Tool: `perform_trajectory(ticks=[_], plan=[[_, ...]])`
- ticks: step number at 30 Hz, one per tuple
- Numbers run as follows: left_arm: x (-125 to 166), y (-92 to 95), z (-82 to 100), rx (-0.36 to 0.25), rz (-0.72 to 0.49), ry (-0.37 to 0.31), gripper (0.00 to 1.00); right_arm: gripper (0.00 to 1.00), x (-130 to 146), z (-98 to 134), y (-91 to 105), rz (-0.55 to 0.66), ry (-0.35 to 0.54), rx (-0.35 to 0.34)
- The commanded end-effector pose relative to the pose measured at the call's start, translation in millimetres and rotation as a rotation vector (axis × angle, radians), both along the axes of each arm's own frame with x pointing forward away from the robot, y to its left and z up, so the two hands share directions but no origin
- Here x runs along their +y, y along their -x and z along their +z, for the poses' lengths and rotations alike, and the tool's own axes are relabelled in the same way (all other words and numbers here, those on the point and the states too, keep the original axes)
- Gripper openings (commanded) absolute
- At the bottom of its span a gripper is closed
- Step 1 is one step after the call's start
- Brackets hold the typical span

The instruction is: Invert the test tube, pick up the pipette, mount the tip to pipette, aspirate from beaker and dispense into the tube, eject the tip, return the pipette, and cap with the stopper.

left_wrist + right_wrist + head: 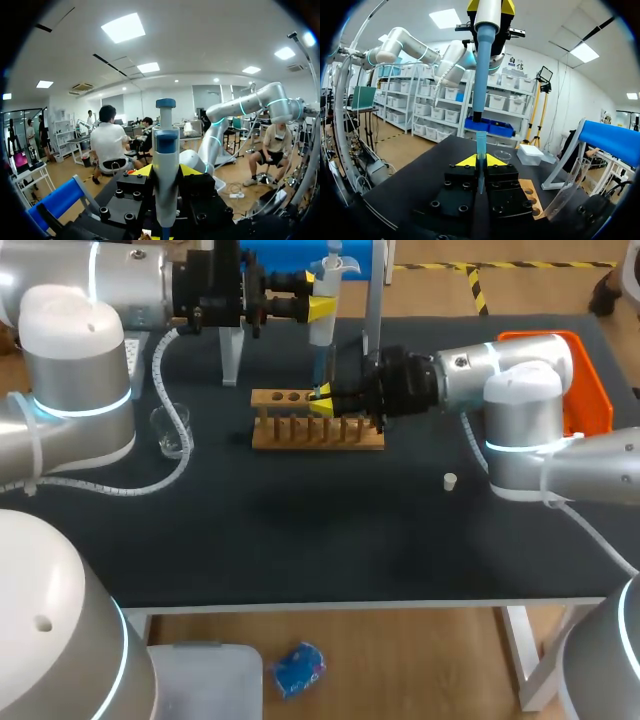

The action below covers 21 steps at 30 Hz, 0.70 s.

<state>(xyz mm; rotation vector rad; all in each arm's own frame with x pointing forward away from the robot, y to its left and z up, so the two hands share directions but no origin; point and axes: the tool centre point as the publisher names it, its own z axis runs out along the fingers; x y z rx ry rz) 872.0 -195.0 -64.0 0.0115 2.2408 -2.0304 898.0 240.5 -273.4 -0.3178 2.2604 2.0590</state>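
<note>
Left gripper is clamped tight on the pipette, upright near the far edge of the bench. Right gripper is pinched on the pipette tip, holding it upright over the wooden rack. The pipette's blue end hangs just above the tip's mouth, apart from it. The beaker sits toward the left edge, the stopper toward the right.
</note>
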Motion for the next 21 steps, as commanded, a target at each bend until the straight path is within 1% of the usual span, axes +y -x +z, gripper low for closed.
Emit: perform_trajectory(ticks=[1,21], plan=[[0.2,0.5,0.4,0.000,0.002,0.000,0.00,0.00,-0.1,0.1,-1.9,0.003,-0.002,-0.001],[0.2,0.5,0.4,0.000,0.002,0.000,0.00,0.00,0.8,4.7,0.2,0.015,-0.004,-0.016]])
